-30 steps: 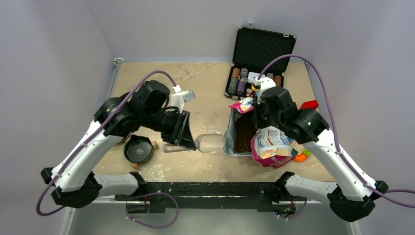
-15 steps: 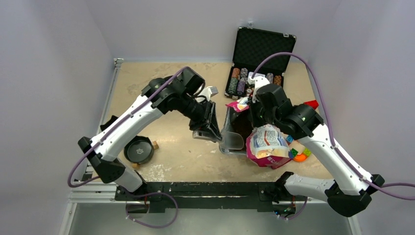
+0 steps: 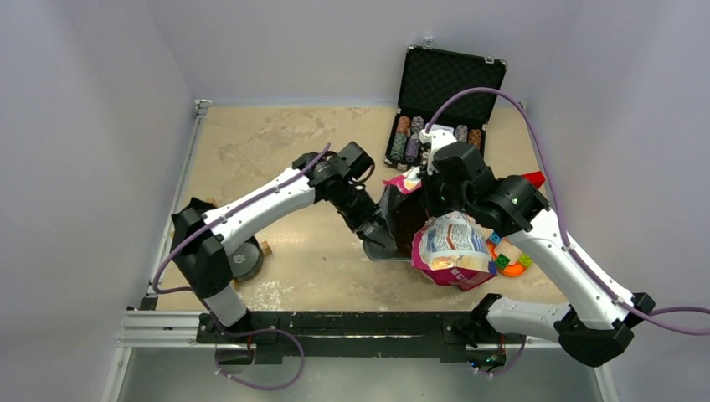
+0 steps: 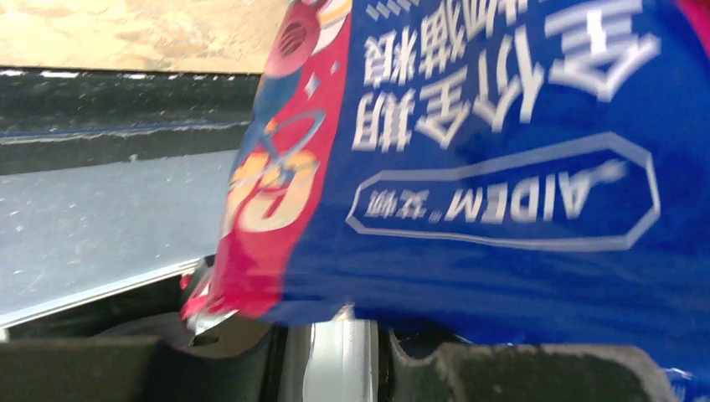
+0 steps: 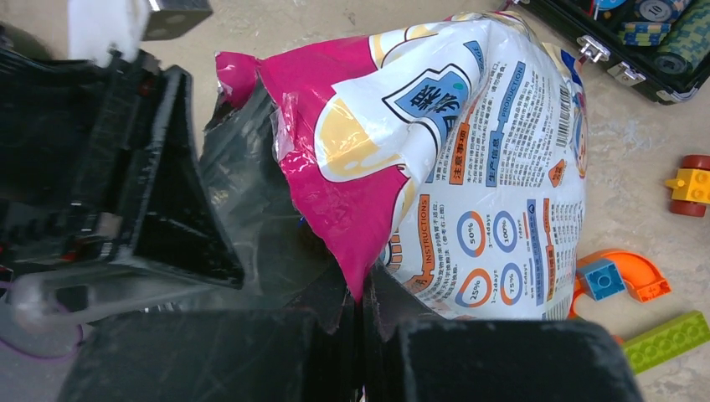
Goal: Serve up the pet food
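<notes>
On tan table (image 3: 276,151), pet-food bag (image 3: 452,241): right fingers (image 5: 477,356) tight on its rim, left fingers (image 4: 519,373) tight round scoop (image 4: 339,364).

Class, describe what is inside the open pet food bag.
The left gripper, holding a scoop, is at the left edge of the bag's dark mouth; the right gripper pinches its edge. Any kibble is hidden beneath them in shadow.

Left arm (image 3: 266,195) stretched rightward; right fingers (image 5: 502,360) pinched tight

One bag (image 3: 452,247), scoop (image 5: 84,289), bowl (image 3: 249,261) and case (image 3: 452,79); perhaps five toys (image 3: 512,264).
</notes>
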Robot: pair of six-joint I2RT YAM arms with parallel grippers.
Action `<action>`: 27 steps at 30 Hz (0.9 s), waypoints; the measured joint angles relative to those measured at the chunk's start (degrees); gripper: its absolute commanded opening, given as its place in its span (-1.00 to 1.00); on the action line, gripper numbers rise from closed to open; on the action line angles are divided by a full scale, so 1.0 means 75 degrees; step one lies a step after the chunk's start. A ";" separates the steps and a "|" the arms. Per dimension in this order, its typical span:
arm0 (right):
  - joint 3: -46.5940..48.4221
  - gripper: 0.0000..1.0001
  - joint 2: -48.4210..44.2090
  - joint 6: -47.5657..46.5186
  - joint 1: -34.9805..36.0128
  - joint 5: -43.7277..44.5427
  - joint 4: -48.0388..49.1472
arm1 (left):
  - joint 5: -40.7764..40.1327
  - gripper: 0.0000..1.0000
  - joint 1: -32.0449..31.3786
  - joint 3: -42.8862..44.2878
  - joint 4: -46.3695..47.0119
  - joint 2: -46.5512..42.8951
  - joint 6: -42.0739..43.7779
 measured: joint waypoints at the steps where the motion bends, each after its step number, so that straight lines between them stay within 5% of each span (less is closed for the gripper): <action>1: -0.0003 -1.00 0.0000 0.0009 0.0003 -0.0003 -0.0003 | -0.0052 -1.00 -0.0050 -0.0003 0.0154 0.0128 -0.0201; 10: -0.0003 -1.00 -0.0015 0.0090 0.0026 -0.0213 0.0017 | -0.0423 -1.00 -0.0271 -0.0868 0.2527 0.1023 -0.0221; 19: -0.0525 -1.00 -0.0609 0.0134 -0.0140 0.0303 0.0350 | 0.0434 -1.00 -0.0012 -0.2713 0.6196 0.0067 0.2326; 27: -0.0641 -1.00 -0.0933 0.0003 -0.0221 0.0723 0.0356 | 0.1746 -1.00 0.0627 -0.3576 0.6933 -0.1457 0.2911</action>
